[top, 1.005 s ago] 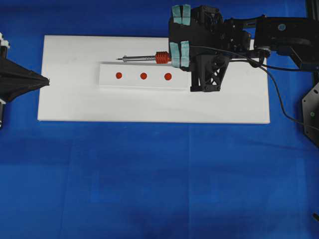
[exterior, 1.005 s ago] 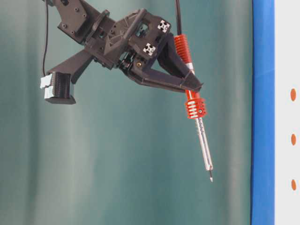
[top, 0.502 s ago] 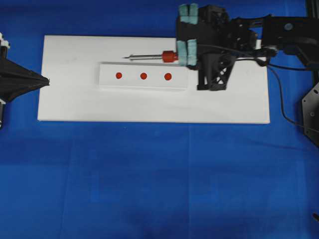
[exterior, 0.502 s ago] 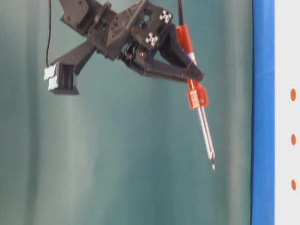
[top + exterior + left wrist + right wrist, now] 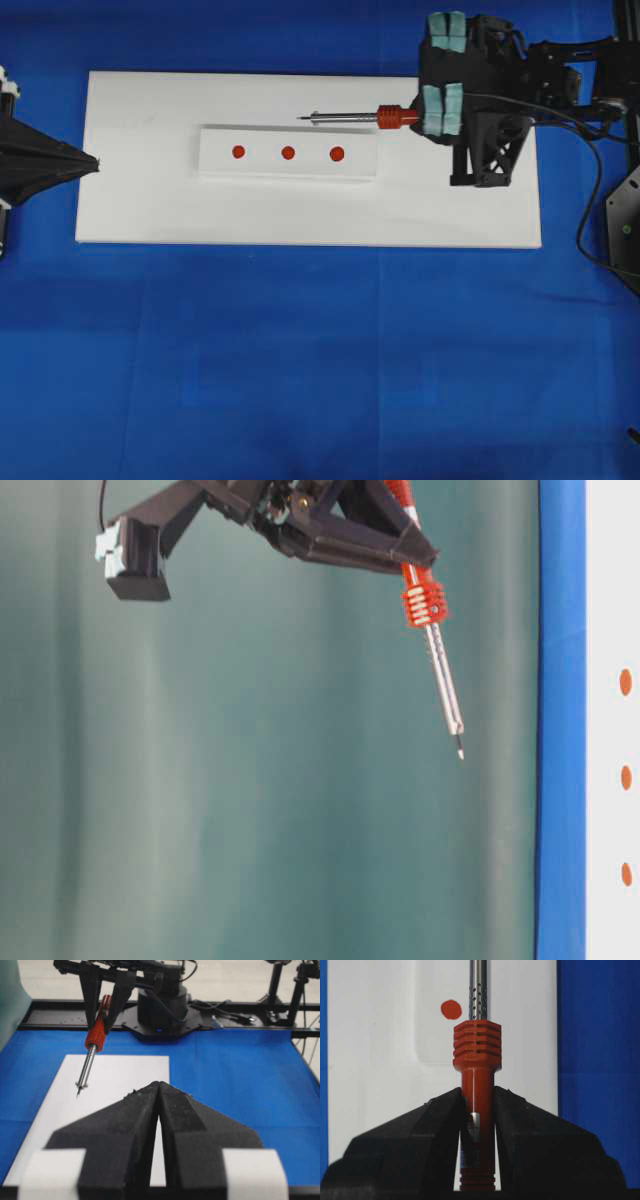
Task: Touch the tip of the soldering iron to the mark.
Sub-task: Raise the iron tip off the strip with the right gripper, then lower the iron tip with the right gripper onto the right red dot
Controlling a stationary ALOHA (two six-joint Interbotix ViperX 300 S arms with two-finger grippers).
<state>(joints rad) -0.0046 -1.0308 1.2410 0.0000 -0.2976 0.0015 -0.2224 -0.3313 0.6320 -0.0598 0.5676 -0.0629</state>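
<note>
Right gripper (image 5: 477, 1110) clamped on the soldering iron (image 5: 365, 117), handle pinched between its fingers, tip hanging in air well above the white board (image 5: 130, 200). No contact with any mark now (the iron is drawing back). Count: three red marks (image 5: 288, 153), one iron. Left gripper (image 5: 159, 1095) closed, idle at the board's far end

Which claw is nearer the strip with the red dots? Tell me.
Right. The right claw, clamped on the soldering iron, hangs just past the strip's right end; the left claw sits off its left end, farther away.
</note>
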